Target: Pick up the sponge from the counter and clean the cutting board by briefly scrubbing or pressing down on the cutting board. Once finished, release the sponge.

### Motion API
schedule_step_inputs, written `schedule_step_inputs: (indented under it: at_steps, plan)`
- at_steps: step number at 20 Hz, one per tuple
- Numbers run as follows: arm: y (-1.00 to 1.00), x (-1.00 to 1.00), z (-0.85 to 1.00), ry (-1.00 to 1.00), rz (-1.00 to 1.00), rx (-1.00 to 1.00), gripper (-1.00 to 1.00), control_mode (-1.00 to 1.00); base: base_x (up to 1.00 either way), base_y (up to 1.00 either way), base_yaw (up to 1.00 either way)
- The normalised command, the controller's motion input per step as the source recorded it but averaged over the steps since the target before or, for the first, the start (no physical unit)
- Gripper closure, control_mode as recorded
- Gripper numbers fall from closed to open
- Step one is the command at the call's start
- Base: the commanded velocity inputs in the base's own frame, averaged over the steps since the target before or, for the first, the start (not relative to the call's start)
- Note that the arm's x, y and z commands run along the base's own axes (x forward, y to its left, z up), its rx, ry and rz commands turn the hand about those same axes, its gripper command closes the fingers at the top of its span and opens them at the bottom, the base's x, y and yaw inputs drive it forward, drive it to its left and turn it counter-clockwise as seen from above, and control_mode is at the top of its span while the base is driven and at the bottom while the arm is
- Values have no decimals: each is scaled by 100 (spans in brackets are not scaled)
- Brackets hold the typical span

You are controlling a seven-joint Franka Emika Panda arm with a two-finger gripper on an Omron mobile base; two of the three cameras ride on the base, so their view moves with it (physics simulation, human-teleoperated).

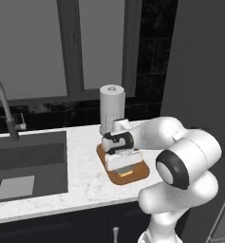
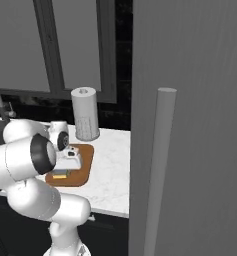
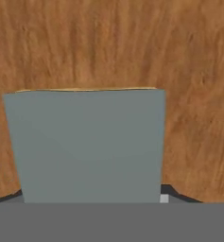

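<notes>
One sponge pressed on board | jaws clamp it, judging by hand view | scrubbing underway | release remains

The setting is a domestic kitchen. A white speckled counter runs along a wall finished in dark glossy tile, below a window with a dark frame. A dark sink basin is recessed into the counter, with a curved metal faucet standing behind it. An upright roll of paper towels stands near the back edge. A wooden cutting board lies flat on the counter. A tall dark panel with a long vertical handle occupies the right side; it is probably a refrigerator or pantry door. Dark cabinet fronts sit below the counter.
</notes>
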Motion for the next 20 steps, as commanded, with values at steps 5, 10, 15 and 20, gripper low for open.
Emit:
schedule_step_inputs:
  at_steps: [5, 10, 15, 20]
  plan:
    - [-100, -2, -24, 0, 12, 0, 100, -100, 0, 0, 0]
    - [-100, 0, -23, 0, 14, 0, 100, -100, 0, 0, 0]
    - [-100, 0, -32, 0, 14, 3, 100, -100, 0, 0, 0]
    - [-100, 0, -37, 0, 14, 8, 100, -100, 0, 0, 0]
